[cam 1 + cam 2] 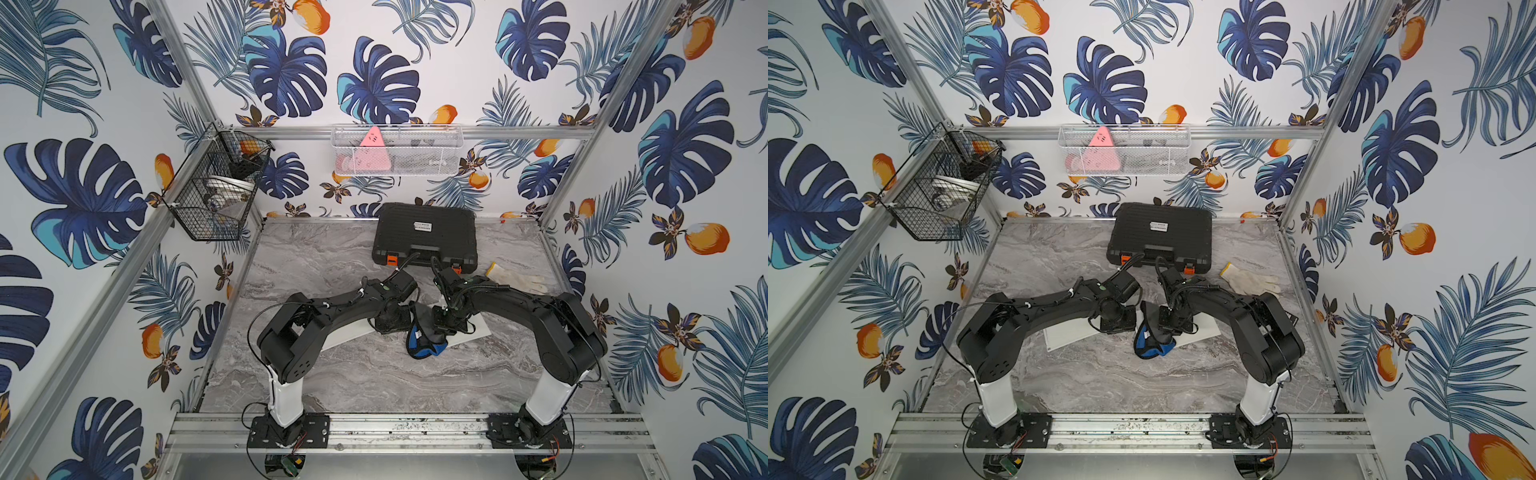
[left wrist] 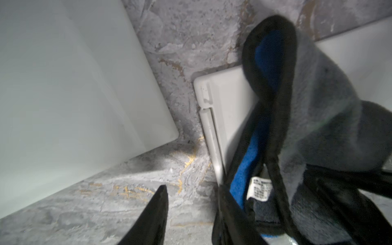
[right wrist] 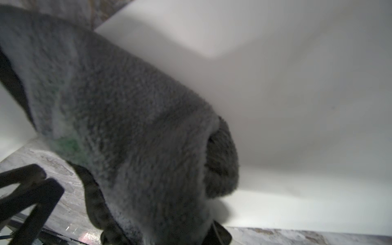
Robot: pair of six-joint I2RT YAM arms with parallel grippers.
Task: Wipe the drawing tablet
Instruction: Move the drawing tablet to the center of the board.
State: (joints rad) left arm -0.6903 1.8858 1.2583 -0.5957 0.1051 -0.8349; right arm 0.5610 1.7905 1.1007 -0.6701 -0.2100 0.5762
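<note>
Jaws unreadable in both top views; wrist housings cover them. Arms, two: left gripper and right gripper, elbows bent, forearms converging at mid-table, wrists turned down, near each other. One cloth, grey and blue with black trim, bunched between the grippers, its upper end up at the right gripper. One drawing tablet, white, flat on the marble table under the right gripper. One plain white panel under the left. One black tool case at the back, one pale work glove beside it. Wall baskets, two: black wire basket, white mesh basket.

Left wrist view: left gripper fingers stand partly apart, bare marble in the gap, nothing gripped. The cloth touches one finger and drapes over the drawing tablet by its grooved edge. The white panel lies apart from it, a marble strip between.

Right wrist view: cloth hangs from the right gripper, clamped tight on it, fingers buried in pile. The drawing tablet lies below.
</note>
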